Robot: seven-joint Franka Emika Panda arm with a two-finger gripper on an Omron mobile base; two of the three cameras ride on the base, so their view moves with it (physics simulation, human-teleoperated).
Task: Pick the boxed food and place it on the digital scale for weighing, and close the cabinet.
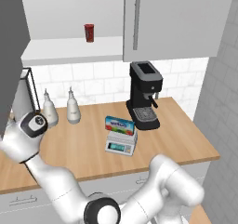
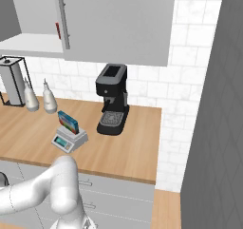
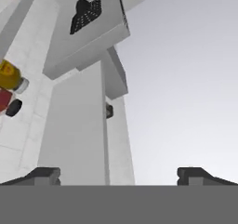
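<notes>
The boxed food (image 1: 120,124) (image 2: 68,121), blue with red and green patches, stands on edge on the top plate of the light-grey digital scale (image 1: 122,145) (image 2: 69,140) at mid-counter. The cabinet (image 1: 172,18) (image 2: 118,19) hangs above. Its right door is closed, and its left door (image 1: 11,56) is swung open towards me at the far left. My arm reaches up beside that open door, its wrist (image 1: 35,124) just right of the door's lower edge. In the hand view my gripper (image 3: 118,174) is open, tips wide apart, nothing between them, looking up past grey cabinet faces.
A red can (image 1: 89,32) stands on the open cabinet's shelf. A black coffee machine (image 1: 145,95) (image 2: 113,100) sits right of the scale. Two white bottles (image 1: 73,108) (image 2: 49,100) and a paper-towel holder (image 2: 13,83) stand at the back left. A grey wall bounds the right side.
</notes>
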